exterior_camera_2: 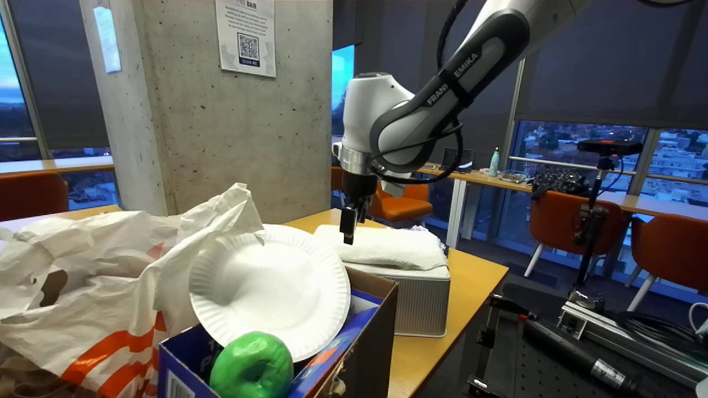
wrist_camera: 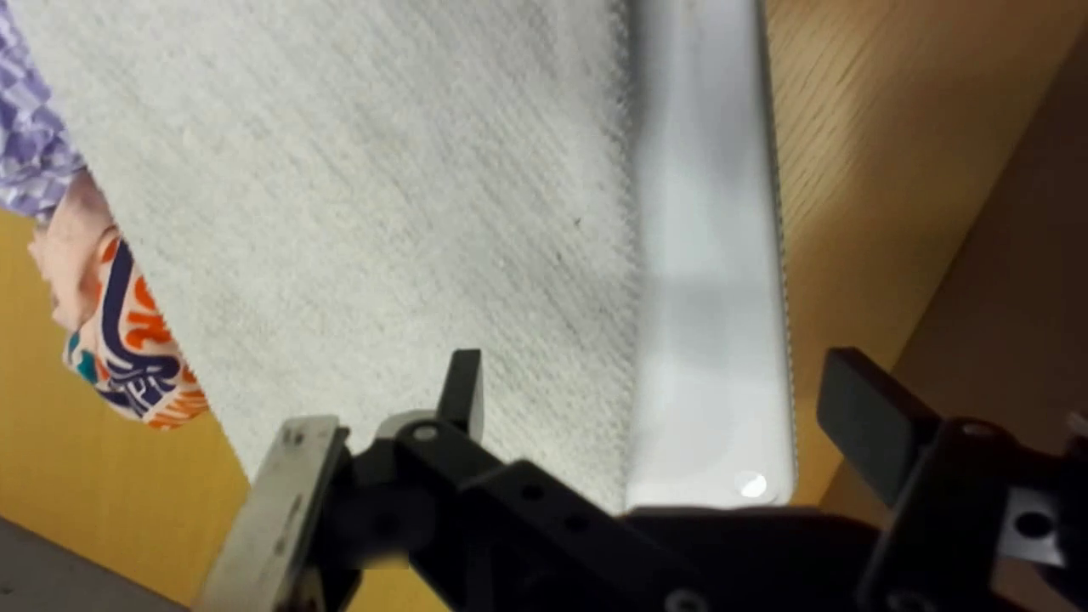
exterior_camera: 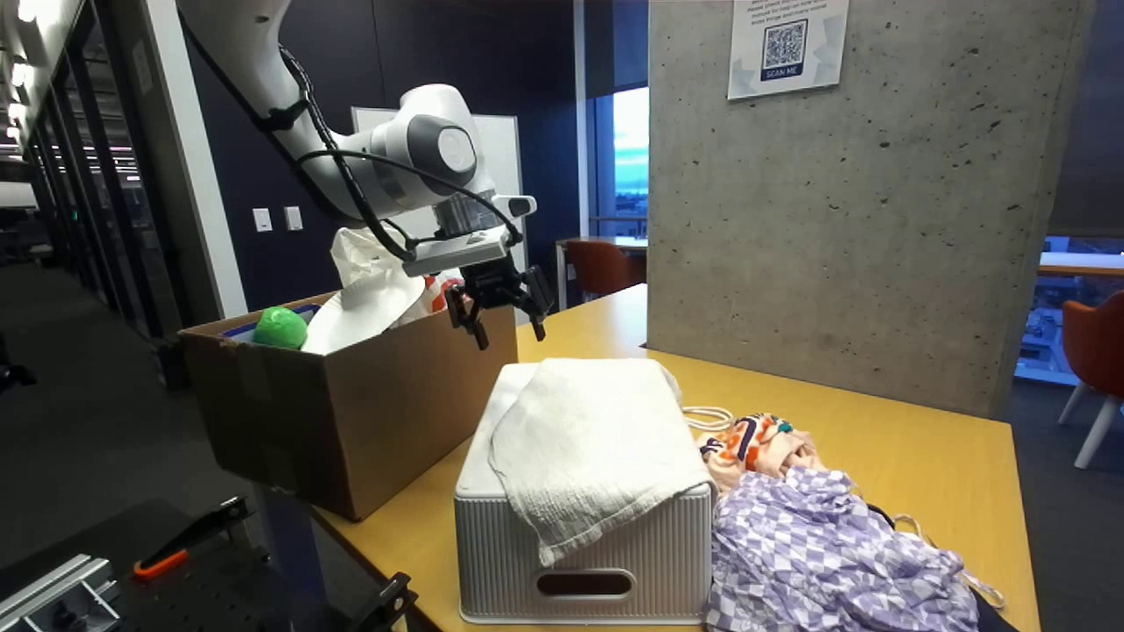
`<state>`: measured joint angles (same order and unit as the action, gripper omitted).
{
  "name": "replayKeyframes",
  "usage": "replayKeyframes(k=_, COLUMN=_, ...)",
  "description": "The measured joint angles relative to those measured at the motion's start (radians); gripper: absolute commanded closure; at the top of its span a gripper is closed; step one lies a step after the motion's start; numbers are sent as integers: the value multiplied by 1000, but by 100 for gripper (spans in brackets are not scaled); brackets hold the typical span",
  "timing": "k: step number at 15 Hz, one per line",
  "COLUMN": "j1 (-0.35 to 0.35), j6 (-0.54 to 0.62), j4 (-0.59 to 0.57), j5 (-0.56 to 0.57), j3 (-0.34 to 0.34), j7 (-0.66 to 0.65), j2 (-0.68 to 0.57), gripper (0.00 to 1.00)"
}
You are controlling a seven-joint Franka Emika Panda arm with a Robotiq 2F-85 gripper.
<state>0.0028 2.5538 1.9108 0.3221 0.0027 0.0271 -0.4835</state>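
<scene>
My gripper (exterior_camera: 511,337) hangs in the air with its jaws wide apart and nothing between them. Below it stands a light grey ribbed box (exterior_camera: 492,562) with a handle slot and a white lid (wrist_camera: 710,340). A white textured cloth (exterior_camera: 597,430) lies flat over most of that lid and droops over the box's front. In the wrist view one finger (wrist_camera: 461,387) is over the cloth, while the opposite finger (wrist_camera: 875,425) is out past the lid's edge, over the table. No contact with cloth or box is visible. In an exterior view the gripper (exterior_camera_2: 349,239) is seen edge-on.
A cardboard box (exterior_camera: 421,395) beside the grey box holds a paper plate (exterior_camera_2: 276,287), a green ring-shaped item (exterior_camera_2: 251,365) and a white bag (exterior_camera_2: 110,287). Purple checked cloth (exterior_camera: 834,562) and a peach patterned cloth (exterior_camera: 764,448) lie on the yellow table (exterior_camera: 931,456). A concrete pillar (exterior_camera: 843,237) rises behind.
</scene>
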Motion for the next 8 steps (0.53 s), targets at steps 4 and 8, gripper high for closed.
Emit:
replayKeyframes(k=4, j1=-19, j6=78, j4=142, j5=-38, j3=-37, j7=-17, j2=38, gripper=0)
replayKeyframes(k=8, j1=-32, j6=118, j4=215, j5=-51, j3=-63, j7=-23, j2=46, gripper=0)
